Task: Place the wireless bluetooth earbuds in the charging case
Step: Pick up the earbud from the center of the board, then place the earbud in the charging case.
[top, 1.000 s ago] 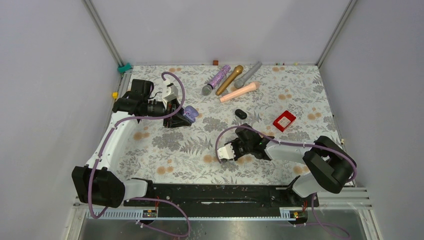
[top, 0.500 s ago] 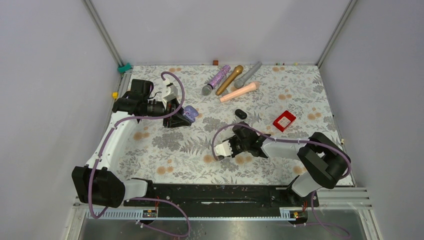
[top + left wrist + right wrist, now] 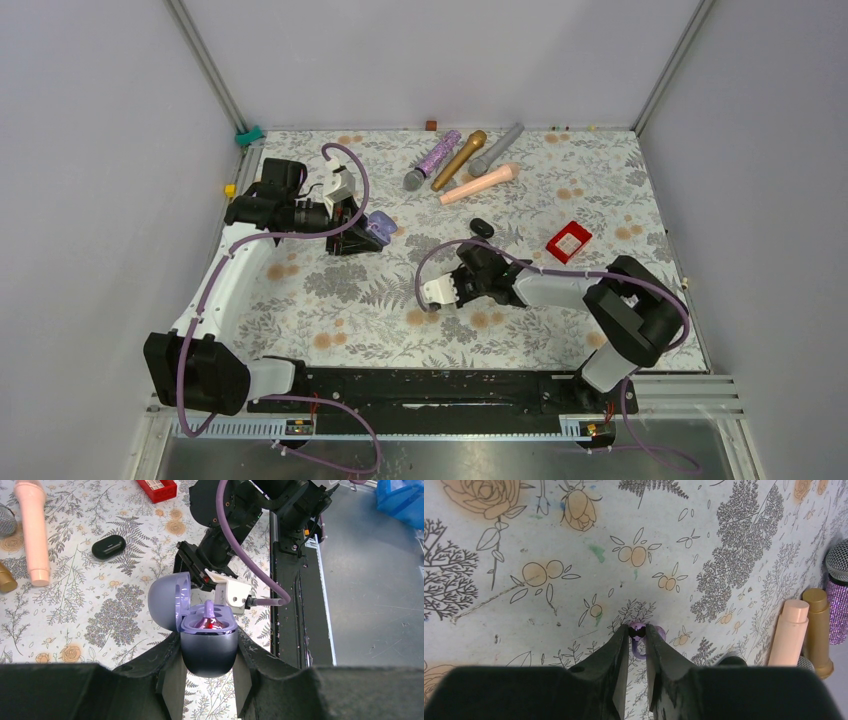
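While left gripper clamps case, right gripper, stretched low, pinches purple earbud.

No writing, label, brand or number is legible on anything here.

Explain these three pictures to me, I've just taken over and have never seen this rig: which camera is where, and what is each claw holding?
These are two robot arms bolted side by side. The wide picture looks down from above and behind them; the other two come from a camera on each wrist. The left claw grips an open purple charging case, with one purple earbud already sitting in it. The right claw pinches a second purple earbud down at the floral tablecloth. Also lying there: four microphones, a closed black charging case and a red box.
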You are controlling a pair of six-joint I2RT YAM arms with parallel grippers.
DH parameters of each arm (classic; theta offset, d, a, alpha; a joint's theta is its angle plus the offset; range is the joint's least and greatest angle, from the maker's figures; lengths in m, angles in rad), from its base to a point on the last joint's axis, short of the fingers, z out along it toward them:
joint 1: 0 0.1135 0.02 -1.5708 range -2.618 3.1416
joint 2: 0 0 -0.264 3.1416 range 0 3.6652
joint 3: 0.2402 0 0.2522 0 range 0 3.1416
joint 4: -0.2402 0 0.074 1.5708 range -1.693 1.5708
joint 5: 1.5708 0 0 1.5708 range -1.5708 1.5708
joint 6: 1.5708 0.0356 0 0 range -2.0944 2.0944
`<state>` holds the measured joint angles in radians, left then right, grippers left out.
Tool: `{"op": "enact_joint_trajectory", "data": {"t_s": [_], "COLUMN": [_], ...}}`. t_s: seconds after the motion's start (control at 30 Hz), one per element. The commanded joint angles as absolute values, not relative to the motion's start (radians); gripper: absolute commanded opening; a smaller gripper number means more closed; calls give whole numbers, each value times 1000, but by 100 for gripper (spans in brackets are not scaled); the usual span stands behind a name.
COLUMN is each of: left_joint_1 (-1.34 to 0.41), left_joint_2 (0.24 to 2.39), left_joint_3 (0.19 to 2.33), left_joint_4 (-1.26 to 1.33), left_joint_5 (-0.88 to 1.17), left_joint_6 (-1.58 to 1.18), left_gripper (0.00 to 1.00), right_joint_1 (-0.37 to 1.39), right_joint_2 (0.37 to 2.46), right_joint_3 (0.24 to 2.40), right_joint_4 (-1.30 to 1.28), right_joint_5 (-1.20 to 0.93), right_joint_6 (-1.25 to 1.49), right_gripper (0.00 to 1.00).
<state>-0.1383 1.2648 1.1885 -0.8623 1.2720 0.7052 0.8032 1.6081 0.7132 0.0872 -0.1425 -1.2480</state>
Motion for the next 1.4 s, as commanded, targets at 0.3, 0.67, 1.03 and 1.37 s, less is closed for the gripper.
{"op": "enact_joint_trajectory", "data": {"t_s": [0.3,0.67,1.03,1.37], "left_joint_1": [-133,-143,-377,-531], "left_joint_2": [1245,1237,1377,1516], "left_joint_3": [1194,1184,1299,1397], "left_joint_4": [-835,-834,-1030,-1214], "left_joint_5": [1326,1349,1140,1120], "left_joint_6": [714,724,916,1089], "left_gripper": [0,2,2,1], "right_joint_1": [691,526,517,518], "right_joint_2": [1519,1459,1346,1280], "right_joint_3": [1085,1195,1220,1079], "right_joint_4": [-403,-545,-546,-96], "right_joint_5": [-500,-924,-1160,-1269], "right_joint_6": [-730,-357,-230,151], "right_gripper": [18,18,18,18]}}
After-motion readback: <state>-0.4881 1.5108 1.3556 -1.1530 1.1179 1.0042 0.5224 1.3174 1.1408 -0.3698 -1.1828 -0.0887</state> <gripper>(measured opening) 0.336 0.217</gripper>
